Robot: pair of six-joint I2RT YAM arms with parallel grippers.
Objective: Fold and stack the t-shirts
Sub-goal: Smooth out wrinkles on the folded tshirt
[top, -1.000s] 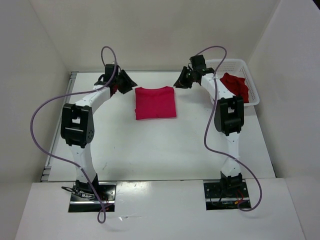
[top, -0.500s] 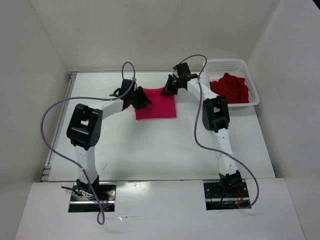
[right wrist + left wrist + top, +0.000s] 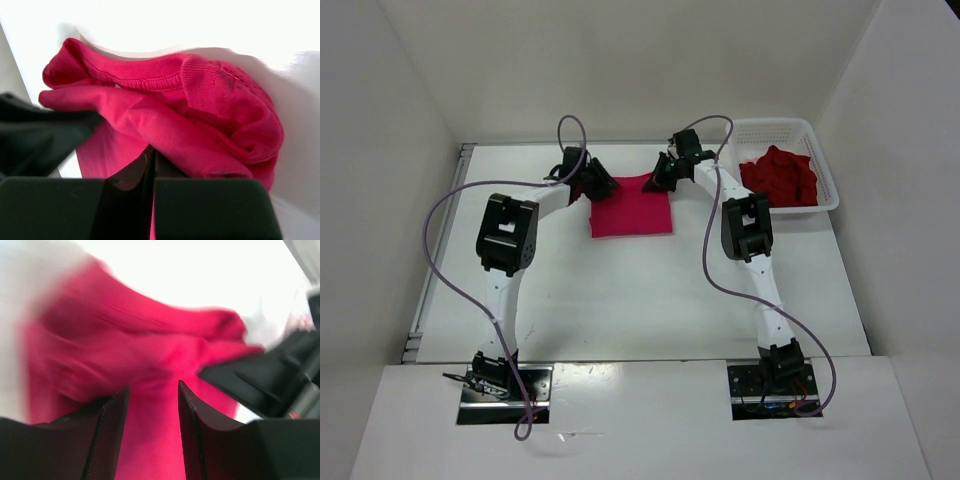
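A bright magenta-pink t-shirt [image 3: 631,210] lies folded in a square at the back middle of the table. My left gripper [image 3: 598,187] is at its far left corner. In the left wrist view the left gripper [image 3: 150,390] stands open, its fingers either side of the pink cloth [image 3: 125,340]. My right gripper [image 3: 658,178] is at the far right corner. In the right wrist view the right gripper [image 3: 151,152] is shut, its tips pinched on a bunched fold of the shirt [image 3: 200,115]. A dark red t-shirt [image 3: 780,175] lies crumpled in the basket.
The white mesh basket [image 3: 827,170] stands at the back right, beside the right arm. White walls close in the table on the left, back and right. Each gripper shows dark in the other's wrist view, close across the shirt's far edge.
Both arms have swung inward from either side to the pink shirt's far corners. The right gripper, open a second ago, has shut on the cloth. The left gripper's opening is unchanged.
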